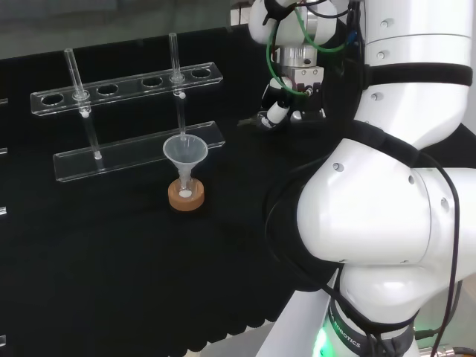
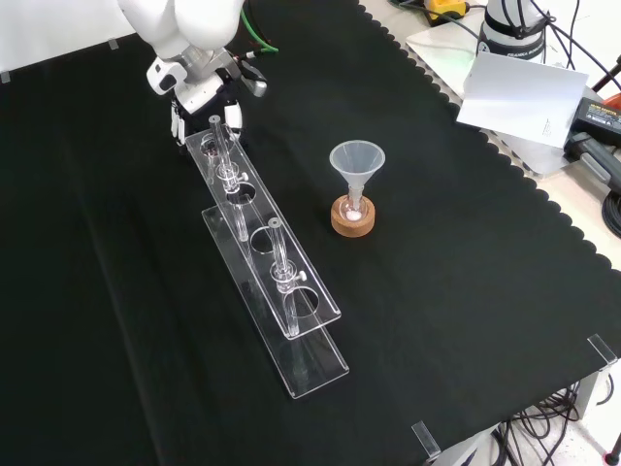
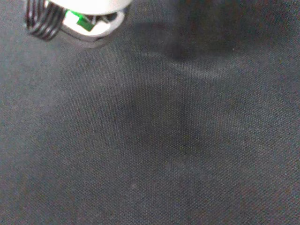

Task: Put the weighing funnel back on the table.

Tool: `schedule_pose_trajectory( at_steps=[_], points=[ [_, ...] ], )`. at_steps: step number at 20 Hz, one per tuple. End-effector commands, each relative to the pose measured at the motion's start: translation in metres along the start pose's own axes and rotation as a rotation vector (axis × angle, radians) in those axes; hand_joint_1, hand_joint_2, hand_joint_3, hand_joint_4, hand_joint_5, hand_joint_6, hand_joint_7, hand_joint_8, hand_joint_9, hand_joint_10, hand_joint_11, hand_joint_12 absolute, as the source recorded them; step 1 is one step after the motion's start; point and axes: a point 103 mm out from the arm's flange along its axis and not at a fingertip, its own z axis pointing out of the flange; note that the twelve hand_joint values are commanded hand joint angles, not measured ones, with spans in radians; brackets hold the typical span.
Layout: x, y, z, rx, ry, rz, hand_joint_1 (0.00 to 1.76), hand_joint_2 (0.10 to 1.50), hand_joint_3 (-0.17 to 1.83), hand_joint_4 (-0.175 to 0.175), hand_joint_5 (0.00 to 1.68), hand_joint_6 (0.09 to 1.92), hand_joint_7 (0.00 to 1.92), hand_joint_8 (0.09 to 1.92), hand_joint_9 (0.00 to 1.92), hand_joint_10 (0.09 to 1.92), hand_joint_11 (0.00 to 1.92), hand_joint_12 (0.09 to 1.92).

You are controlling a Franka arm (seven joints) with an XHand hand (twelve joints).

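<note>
Hand: in the head view it hangs low over the black cloth, just off the right end of the clear rack. In the front view the hand sits at the far end of the rack, close beside it. Whether the hand is spread or clamped on anything cannot be told, nor whether it touches the cloth.

Wrist view: a white part of the hand above bare cloth at close range.

Rack: two tiers, with two clear tubes upright in it.

Funnel: mouth up, stem in a small flask on a cork ring, on the near side of the rack in the head view. In the front view the funnel and cork ring stand right of the rack, well apart from the hand.
</note>
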Motion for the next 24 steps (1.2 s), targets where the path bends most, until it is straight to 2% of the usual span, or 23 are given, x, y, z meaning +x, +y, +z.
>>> schedule_pose_trajectory(
  at_steps=[1,3,6,10,13,15,19,24],
  points=[
    [0.002,0.004,0.007,0.0,-0.022,-0.001,1.1,0.72,0.59,0.175,1.21,0.75,0.74,0.6,1.12,0.22,0.9,1.03],
    [0.003,0.005,0.009,-0.004,-0.032,-0.003,1.1,0.75,0.53,0.175,1.2,0.75,0.74,0.6,1.12,0.22,0.9,1.03],
    [0.003,0.003,0.008,-0.001,-0.059,-0.006,1.08,0.88,0.3,0.175,1.16,0.76,0.73,0.62,1.12,0.21,0.9,1.03],
    [0.002,0.0,0.006,0.008,-0.101,-0.019,1.05,1.02,0.09,0.175,1.07,0.86,0.67,0.64,1.1,0.2,0.9,1.04],
    [0.001,-0.003,0.005,0.015,-0.101,-0.027,0.98,1.0,0.03,0.075,0.86,0.69,0.58,0.65,1.03,0.19,0.85,1.06],
    [0.002,-0.006,0.0,0.011,-0.123,-0.023,0.95,0.98,0.02,0.042,0.73,0.62,0.51,0.64,0.97,0.18,0.78,1.1],
    [0.005,-0.018,-0.011,-0.023,-0.152,-0.015,0.89,0.96,0.02,0.019,0.5,0.52,0.37,0.64,0.8,0.22,0.58,1.21],
    [0.009,-0.032,-0.016,-0.009,-0.165,-0.006,0.84,0.91,0.09,0.008,0.41,0.23,0.23,0.63,0.51,0.51,0.37,1.3]
  ],
)
